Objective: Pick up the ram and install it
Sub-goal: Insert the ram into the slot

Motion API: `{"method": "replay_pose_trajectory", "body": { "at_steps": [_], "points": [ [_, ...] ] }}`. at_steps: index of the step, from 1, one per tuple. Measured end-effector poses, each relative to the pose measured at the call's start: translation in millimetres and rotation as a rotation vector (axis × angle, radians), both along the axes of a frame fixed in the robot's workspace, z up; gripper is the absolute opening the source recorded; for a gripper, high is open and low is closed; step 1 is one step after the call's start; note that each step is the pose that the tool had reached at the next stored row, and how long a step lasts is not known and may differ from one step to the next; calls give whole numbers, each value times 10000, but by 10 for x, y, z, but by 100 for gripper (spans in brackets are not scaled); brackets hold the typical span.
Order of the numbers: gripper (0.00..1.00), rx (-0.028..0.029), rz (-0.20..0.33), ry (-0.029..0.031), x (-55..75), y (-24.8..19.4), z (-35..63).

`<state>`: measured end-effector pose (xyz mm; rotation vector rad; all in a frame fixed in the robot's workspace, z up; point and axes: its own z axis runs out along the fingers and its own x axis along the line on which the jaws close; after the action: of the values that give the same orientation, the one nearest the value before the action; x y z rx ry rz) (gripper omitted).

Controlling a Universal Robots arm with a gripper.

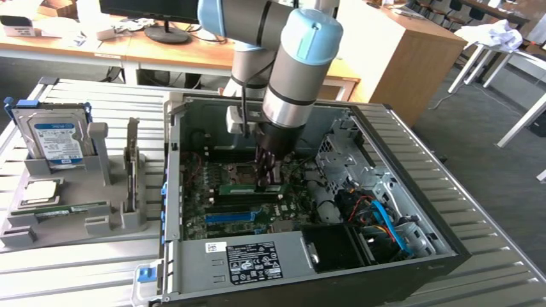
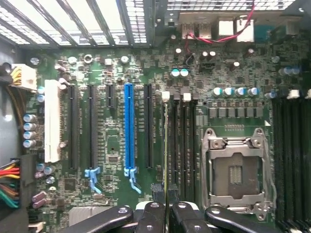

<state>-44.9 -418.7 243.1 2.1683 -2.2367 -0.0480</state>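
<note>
Down at the wrist camera, the gripper has its black fingers drawn in tight, pinching the ram by its top edge. The green stick shows edge-on as a thin line running straight out from between the fingertips, standing over the bank of black memory slots just beside the open CPU socket with its metal frame. Whether the ram is already touching a slot, I cannot tell. Off to the other side of the ram run the long black expansion slots and the one blue slot, and past that a white connector.

In the exterior view, the gripper reaches down inside the open computer case, with the ram lying as a green strip across the motherboard right beneath it. The grey arm stands upright over the case. On the exterior view's left sits a grey holder carrying a hard drive, a square processor chip and an upright card. Farther back, a wooden desk with a monitor stand.
</note>
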Motion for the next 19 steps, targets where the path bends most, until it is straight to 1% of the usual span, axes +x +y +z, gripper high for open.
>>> {"method": "replay_pose_trajectory", "body": {
  "at_steps": [1,2,3,9,15,19],
  "points": [
    [13,-72,4,0,-1,0,-2],
    [13,-105,6,-1,0,0,-5],
    [13,-114,7,0,0,0,-7],
    [13,-117,5,0,-50,6,-34],
    [13,-115,3,-1,-59,48,-62],
    [13,-117,2,0,-62,56,-77]
  ]
}}
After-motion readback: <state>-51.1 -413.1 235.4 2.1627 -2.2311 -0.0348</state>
